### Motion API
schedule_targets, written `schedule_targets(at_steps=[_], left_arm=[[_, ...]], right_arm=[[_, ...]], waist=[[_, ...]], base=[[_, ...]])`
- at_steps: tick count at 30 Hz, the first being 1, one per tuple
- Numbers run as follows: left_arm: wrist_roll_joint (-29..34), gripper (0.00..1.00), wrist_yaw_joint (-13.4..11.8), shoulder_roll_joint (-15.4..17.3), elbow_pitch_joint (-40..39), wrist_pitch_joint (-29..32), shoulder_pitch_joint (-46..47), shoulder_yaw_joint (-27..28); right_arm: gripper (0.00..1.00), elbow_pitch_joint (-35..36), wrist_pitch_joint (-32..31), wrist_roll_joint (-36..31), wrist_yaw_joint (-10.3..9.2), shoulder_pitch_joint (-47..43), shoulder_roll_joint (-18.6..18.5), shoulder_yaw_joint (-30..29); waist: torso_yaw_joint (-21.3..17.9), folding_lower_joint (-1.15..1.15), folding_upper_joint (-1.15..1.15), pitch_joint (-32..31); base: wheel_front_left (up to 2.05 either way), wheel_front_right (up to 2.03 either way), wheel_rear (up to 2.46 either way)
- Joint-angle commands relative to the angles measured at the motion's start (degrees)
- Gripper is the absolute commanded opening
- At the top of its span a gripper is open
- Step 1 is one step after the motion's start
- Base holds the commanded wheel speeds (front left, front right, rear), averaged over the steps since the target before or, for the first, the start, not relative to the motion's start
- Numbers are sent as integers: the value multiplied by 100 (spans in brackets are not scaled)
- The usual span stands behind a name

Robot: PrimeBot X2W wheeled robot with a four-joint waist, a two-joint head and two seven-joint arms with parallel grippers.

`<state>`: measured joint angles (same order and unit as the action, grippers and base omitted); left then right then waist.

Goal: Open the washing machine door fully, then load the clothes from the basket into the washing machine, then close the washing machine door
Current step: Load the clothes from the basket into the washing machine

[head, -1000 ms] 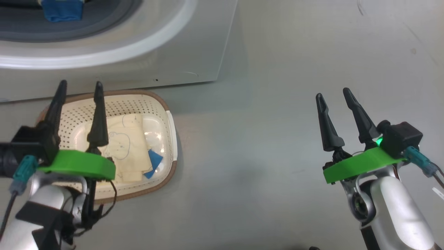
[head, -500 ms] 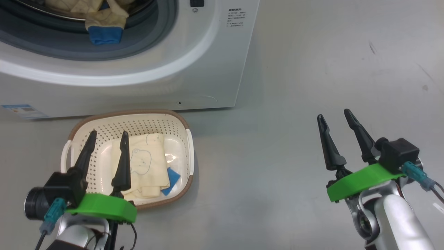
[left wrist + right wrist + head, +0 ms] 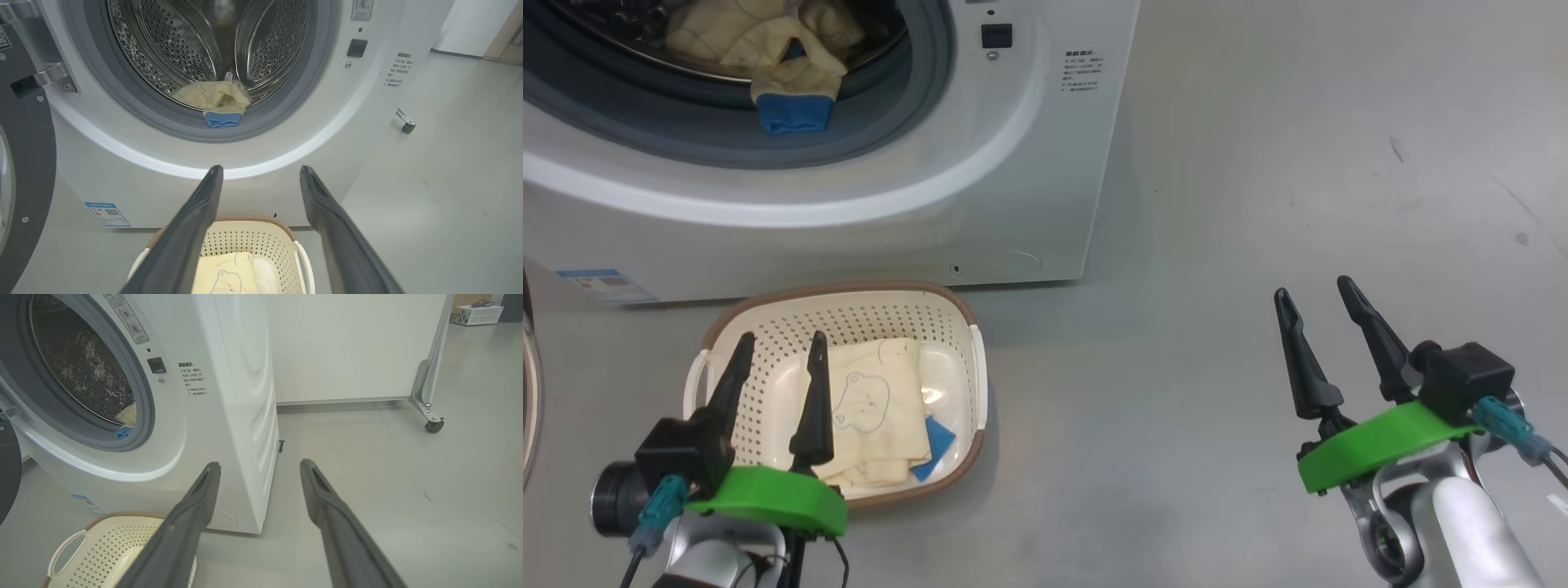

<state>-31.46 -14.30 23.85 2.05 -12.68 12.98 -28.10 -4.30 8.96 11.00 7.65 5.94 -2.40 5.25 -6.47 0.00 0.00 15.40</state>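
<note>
Judging from how things lie, we are midway through the loading step. The round door with the glossy black rim point(image 3: 28, 155) stands swung wide at the left of the large white front-loading washing machine point(image 3: 1013, 163). One cream-yellow quilted garment point(image 3: 768, 49) is already inside the perforated steel drum point(image 3: 184, 41), though its bright blue cuff point(image 3: 792, 114) droops over the grey rubber seal point(image 3: 915, 106). A second cream-yellow garment with a line-drawn bear face point(image 3: 874, 400) lies folded flat in the small cream-white perforated plastic basket point(image 3: 874, 286), which sits on the grey floor just in front of the machine. Our left hand point(image 3: 783, 336) hovers above the basket with its fingers spread wide and nothing between them. Our right hand point(image 3: 1312, 287) waits well apart over bare floor, likewise wide apart and empty. The next move, we think, calls for the left hand to tip down into the basket, close on the folded garment near its middle and carry it up past the seal. The hanging cuff will probably need pushing in before the door can shut cleanly.
</note>
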Motion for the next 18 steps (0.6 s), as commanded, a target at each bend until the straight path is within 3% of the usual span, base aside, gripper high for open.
schedule_targets(at_steps=[1,6,18], left_arm=[[-41,100,-1497,93,-112,-84,103,218],[-80,100,-1468,57,-81,-67,148,199],[-376,100,-1062,134,531,222,871,328]], right_arm=[[100,221,-34,-41,-16,-9,-48,107],[100,268,-54,-18,-16,-25,-48,123],[100,232,38,111,-16,133,-48,230]], waist=[[0,0,0,-10],[8,0,0,26],[-149,0,0,361]], base=[[0,0,0],[0,0,0],[0,0,0]])
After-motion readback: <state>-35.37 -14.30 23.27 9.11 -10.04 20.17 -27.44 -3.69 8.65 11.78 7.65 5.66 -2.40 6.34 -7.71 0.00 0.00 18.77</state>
